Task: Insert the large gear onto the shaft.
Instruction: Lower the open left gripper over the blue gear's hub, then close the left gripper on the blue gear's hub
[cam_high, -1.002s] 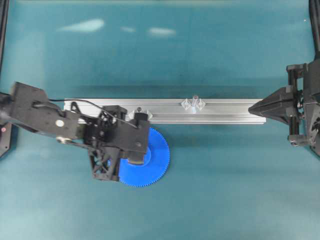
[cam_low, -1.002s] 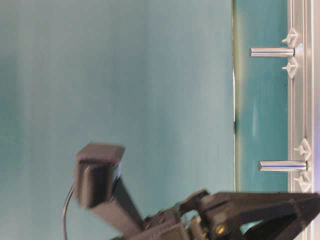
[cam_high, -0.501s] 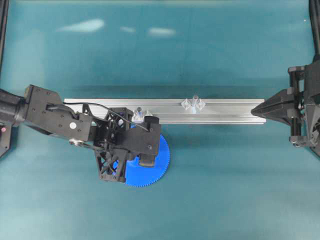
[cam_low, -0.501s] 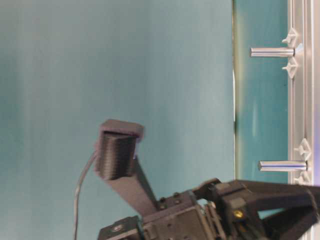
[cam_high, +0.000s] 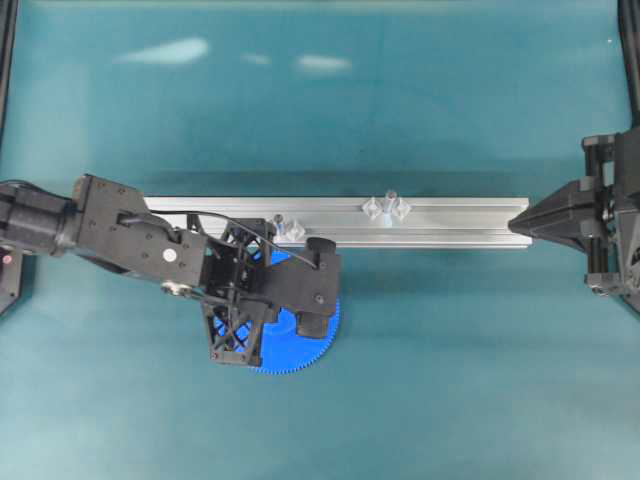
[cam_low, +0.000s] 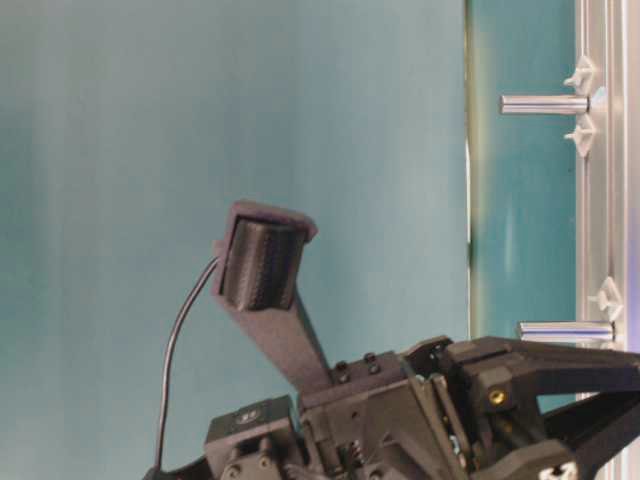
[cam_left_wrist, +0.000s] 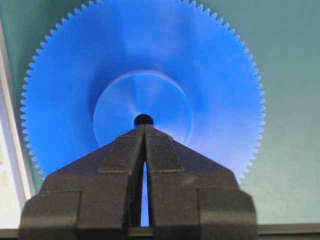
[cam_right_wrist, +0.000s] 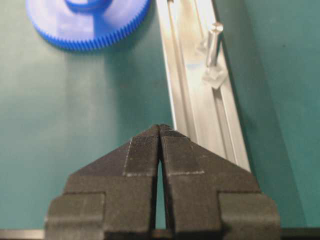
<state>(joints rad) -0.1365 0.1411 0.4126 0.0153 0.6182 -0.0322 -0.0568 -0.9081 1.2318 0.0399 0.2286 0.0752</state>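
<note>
The large gear lies flat on the mat just beside the rail, well apart from the shaft. The left gripper hovers over its hub, fingers pressed together, holding nothing. The right gripper, likewise closed and empty, waits at the rail's end. The fingers should spread and straddle the hub squarely before closing.
</note>
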